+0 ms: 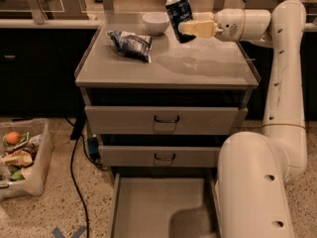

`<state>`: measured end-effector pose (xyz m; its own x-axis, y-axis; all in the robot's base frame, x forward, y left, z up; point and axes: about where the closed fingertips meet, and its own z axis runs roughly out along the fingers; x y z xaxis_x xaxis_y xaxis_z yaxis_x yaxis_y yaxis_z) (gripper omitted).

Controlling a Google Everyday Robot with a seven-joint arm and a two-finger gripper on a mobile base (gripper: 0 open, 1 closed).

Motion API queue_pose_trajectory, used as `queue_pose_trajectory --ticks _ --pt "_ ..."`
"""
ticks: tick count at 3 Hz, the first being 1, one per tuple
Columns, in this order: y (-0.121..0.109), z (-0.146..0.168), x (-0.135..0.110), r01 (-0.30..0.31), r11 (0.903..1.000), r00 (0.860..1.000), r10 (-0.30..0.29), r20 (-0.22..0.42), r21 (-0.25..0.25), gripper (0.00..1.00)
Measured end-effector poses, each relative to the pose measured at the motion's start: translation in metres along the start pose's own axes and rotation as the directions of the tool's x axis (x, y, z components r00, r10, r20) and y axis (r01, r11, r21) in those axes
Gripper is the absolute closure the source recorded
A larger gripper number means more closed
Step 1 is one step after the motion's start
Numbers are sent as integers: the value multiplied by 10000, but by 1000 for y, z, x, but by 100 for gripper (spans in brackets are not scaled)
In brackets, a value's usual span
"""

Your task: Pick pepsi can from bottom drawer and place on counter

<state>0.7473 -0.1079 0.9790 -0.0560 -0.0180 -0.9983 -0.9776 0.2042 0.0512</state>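
The pepsi can [179, 17], dark blue with a silver top, is held tilted above the back of the counter [198, 63]. My gripper [190, 29] reaches in from the right and is shut on the can's side. The can hangs clear of the counter surface, just right of a white bowl. The bottom drawer [158, 207] is pulled open at the foot of the cabinet and its floor is bare. My arm's lower body [252, 182] covers the drawer's right side.
A white bowl [155, 22] and a crinkled blue-and-white snack bag [131, 44] lie on the counter's back left. Two upper drawers [166, 119] are shut. A clear bin of scraps [20, 155] and a black cable [74, 157] are on the floor at left.
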Motion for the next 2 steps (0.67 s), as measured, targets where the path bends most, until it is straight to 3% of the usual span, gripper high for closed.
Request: queue_pose_trajectory --ticks 1,2 --pt "-24 3 21 -661 9922 9930 757 -902 1061 100" --pt "-24 3 21 -662 9922 9930 759 -906 1057 100"
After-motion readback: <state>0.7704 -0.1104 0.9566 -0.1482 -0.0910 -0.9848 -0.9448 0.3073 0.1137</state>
